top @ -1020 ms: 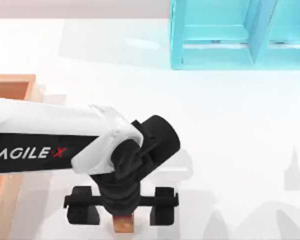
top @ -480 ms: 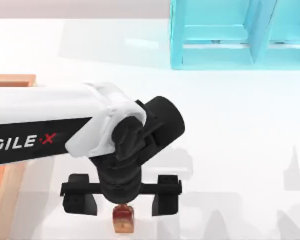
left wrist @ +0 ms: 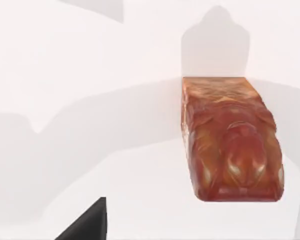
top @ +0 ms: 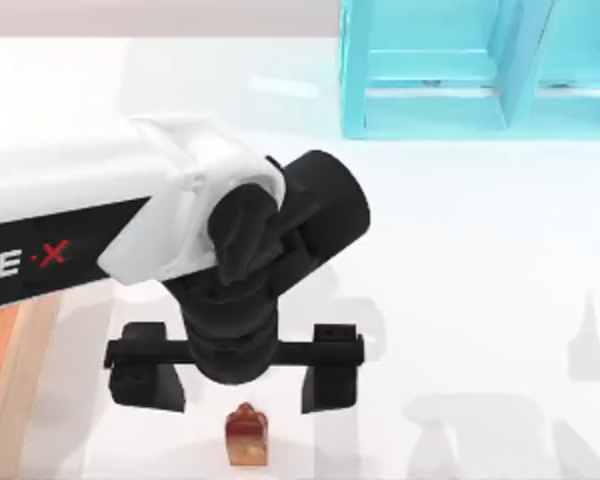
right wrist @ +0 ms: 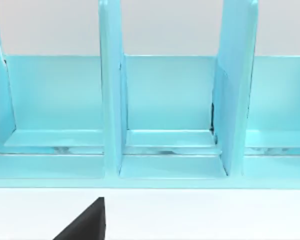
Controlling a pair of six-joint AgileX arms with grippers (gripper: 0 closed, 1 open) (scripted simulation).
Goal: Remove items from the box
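The carton-shaped block stands on the bare white table at the near edge of the top view, outside the box, whose tan rim and orange-brown floor show at the left edge. It is upright, peaked top uppermost; in my left wrist view the block is seen from above, resting alone on the table with nothing touching it.

My left gripper hangs just behind the block. The jaws are spread wide and hold nothing — the two black fingers stand to either side of the block's line, but farther from the near edge than the block itself, clear of it. The block therefore lies on the near side of my jaws, centred between them. My left arm is the one beside it.

Compared with a second ago, the block was then between my fingers under the wrist; since then the gripper has drawn back and risen, and the block has stayed put. I judge this item as not yet delivered.

Farthest off, the turquoise shelf unit stands at the back right; my right wrist view faces its compartments.
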